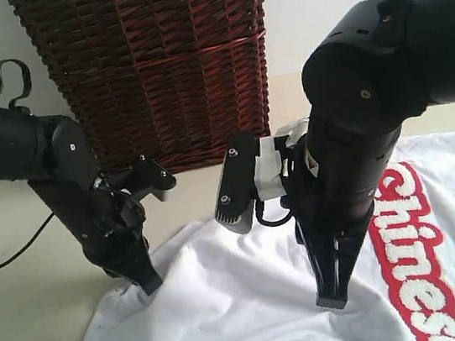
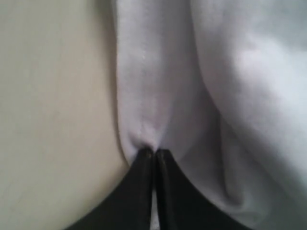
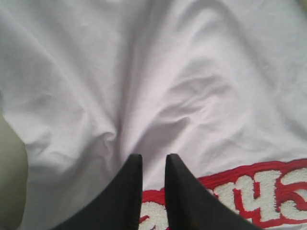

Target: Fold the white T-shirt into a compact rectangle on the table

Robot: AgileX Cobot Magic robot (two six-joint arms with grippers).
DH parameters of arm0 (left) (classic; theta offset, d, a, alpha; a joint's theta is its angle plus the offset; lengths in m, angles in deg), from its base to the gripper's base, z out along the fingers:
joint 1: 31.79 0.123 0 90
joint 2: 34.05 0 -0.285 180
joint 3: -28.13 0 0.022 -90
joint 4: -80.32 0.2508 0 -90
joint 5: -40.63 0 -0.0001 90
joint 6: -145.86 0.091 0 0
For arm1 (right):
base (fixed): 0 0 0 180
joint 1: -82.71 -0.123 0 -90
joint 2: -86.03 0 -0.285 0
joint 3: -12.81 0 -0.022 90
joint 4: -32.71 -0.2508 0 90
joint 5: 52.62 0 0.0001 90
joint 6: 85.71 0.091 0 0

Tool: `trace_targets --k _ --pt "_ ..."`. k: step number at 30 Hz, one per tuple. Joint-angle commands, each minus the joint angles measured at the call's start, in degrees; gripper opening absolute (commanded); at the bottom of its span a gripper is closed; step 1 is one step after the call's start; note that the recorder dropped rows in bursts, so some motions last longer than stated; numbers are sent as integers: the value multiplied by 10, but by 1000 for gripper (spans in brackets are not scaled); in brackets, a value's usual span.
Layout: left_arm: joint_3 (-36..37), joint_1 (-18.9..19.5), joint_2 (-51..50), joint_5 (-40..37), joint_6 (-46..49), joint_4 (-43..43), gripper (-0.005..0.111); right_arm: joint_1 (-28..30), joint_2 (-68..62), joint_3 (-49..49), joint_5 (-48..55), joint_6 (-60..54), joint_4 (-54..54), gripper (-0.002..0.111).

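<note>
**Grasp step, early fold: left claw down on the white T-shirt (image 1: 232,322), which lies spread and rumpled.**
Left gripper (image 1: 148,283): jaws closed, nipping a stitched shirt edge at the tips, with bare table (image 1: 30,334) just beside them. Right gripper (image 1: 333,298): jaws narrow, hovering over cloth, red band (image 1: 413,255) just beside. It has not caught cloth yet. Do that, then lift both evenly. The wicker basket (image 1: 154,70) stands close behind both claws, so keep the lift clear of it.

White T-shirt (image 1: 254,302) (red lettering (image 1: 415,256) too) runs off the lower-right edge.
</note>
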Motion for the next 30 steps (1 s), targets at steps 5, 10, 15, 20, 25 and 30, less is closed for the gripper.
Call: trace_targets --k 5,10,15,20,25,30 --pt "7 1 57 -64 -213 200 0 2 5 0 -1 5 -3 19" --pt "7 1 99 -106 -271 243 0 2 5 0 -1 5 -3 19" --pt "7 15 124 -187 -331 274 0 2 5 0 2 5 -3 19" --pt "7 25 124 -159 -259 176 12 2 5 0 1 5 -1 19" --pt "-26 30 124 -124 -268 190 76 2 5 0 1 5 -2 19" --pt "-27 30 102 -18 -270 173 50 2 5 0 0 8 -2 19"
